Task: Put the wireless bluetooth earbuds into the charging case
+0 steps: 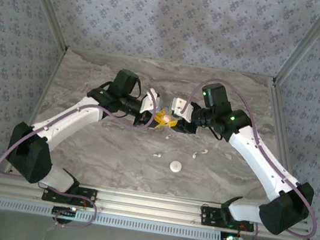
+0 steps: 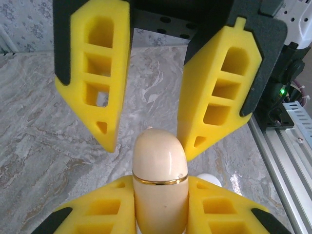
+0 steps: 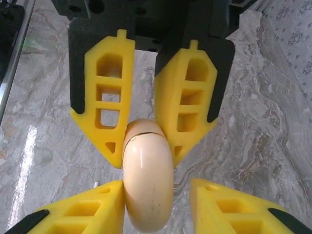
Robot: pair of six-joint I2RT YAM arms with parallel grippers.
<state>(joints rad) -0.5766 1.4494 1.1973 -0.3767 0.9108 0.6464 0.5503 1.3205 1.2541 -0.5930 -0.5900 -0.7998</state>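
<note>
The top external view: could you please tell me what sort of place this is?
Probably a robot test cell: a white-and-black left arm and right arm bolted to an aluminium rail, a grey marble-patterned tabletop, and floral-patterned walls around it.

Pretty bright, soft and even light all round, just faint blurry shadows on the back wall (image 1: pixel 184 8), a white glare streak on the marble table (image 3: pixel 25 151) and shiny highlights on the charging case (image 3: pixel 146 165), with the wrist views a bit soft up close.
</note>
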